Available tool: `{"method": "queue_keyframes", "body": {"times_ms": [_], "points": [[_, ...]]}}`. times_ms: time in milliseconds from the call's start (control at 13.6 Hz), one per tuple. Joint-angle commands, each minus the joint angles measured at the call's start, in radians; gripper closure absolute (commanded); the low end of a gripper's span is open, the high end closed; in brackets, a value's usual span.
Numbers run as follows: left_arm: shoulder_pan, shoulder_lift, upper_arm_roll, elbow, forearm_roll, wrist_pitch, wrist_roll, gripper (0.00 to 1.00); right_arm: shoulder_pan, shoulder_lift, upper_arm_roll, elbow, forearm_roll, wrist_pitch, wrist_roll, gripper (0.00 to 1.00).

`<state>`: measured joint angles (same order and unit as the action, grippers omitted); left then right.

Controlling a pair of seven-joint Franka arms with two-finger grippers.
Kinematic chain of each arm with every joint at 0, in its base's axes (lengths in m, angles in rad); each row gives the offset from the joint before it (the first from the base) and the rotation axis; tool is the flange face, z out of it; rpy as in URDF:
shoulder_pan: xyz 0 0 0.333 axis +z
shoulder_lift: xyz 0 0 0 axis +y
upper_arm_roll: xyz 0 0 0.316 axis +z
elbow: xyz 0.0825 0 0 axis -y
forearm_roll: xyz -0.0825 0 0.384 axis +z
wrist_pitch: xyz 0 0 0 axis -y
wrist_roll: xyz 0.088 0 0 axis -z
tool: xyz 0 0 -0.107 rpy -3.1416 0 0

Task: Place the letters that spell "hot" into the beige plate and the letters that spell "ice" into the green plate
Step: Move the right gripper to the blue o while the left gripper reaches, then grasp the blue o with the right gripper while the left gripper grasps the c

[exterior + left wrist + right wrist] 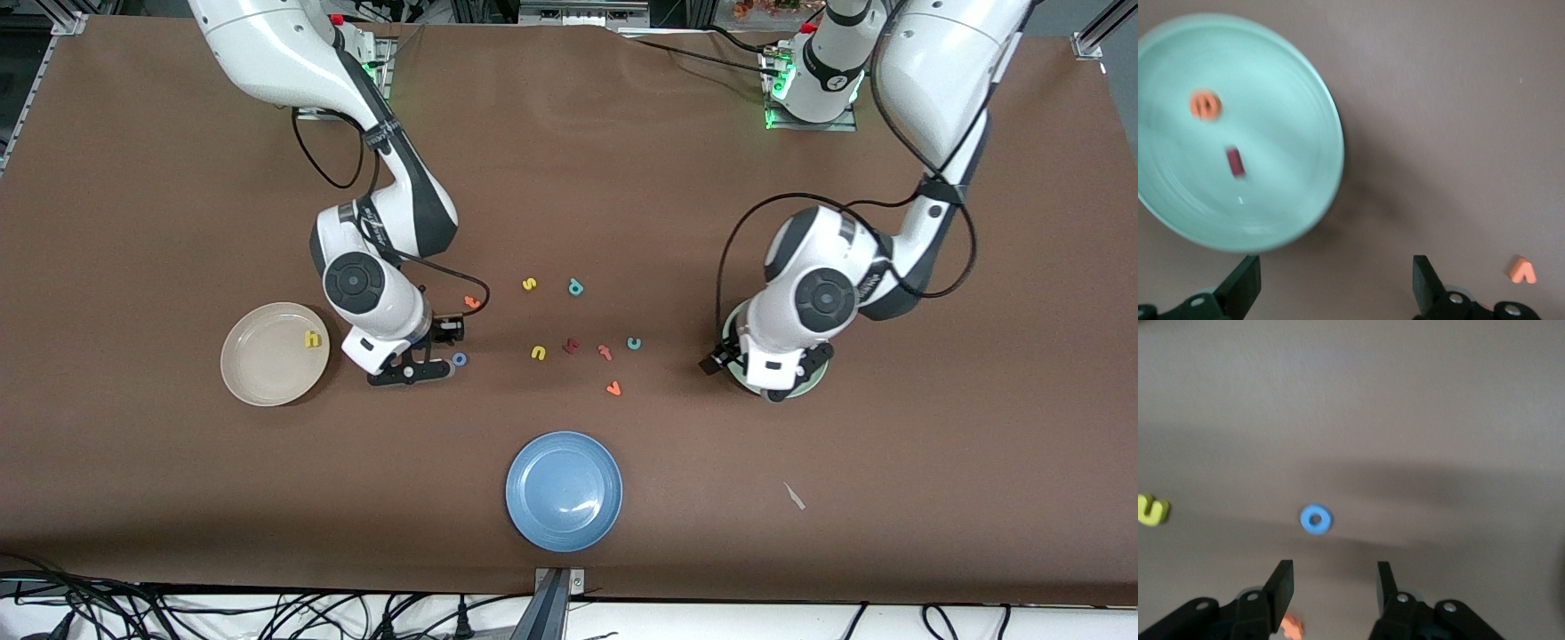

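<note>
The beige plate (267,364) lies toward the right arm's end with the yellow "h" (312,339) in it. My right gripper (1335,583) hangs open and empty low over the table beside that plate, just short of the blue "o" (1315,519) (459,359). The orange "t" (472,302) lies close by. The green plate (1285,87) holds the orange "e" (1205,105) and the dark red "i" (1236,162). My left gripper (1336,283) is open wide and empty over that plate's edge. The teal "c" (634,343) lies mid-table.
Loose letters mid-table: yellow "s" (529,284), teal "p" (575,287), yellow "u" (538,353), a dark red angular one (571,347), pinkish-red "t" (605,352), an orange angular one (613,388). A blue plate (564,490) lies nearest the front camera.
</note>
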<state>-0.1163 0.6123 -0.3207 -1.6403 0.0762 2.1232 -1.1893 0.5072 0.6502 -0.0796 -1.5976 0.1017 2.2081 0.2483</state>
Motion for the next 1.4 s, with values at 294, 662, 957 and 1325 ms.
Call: {"method": "queue_keyframes", "body": {"times_ms": [294, 662, 957, 1325], "points": [[-0.147, 0.139, 0.019, 0.070, -0.009, 0.159, -0.150, 0.01, 0.024, 0.120, -0.009, 0.111, 0.026, 0.050, 0.045, 0.41], [-0.193, 0.191, 0.017, 0.070, 0.062, 0.187, -0.139, 0.36, 0.050, 0.135, -0.009, 0.079, 0.027, 0.096, 0.085, 0.41], [-0.195, 0.213, 0.017, 0.085, 0.068, 0.188, -0.139, 0.48, 0.036, 0.132, -0.009, 0.056, 0.024, 0.097, 0.074, 0.41], [-0.189, 0.233, 0.017, 0.128, 0.065, 0.192, -0.148, 0.47, 0.037, 0.137, -0.008, 0.036, 0.027, 0.097, 0.085, 0.41]]}}
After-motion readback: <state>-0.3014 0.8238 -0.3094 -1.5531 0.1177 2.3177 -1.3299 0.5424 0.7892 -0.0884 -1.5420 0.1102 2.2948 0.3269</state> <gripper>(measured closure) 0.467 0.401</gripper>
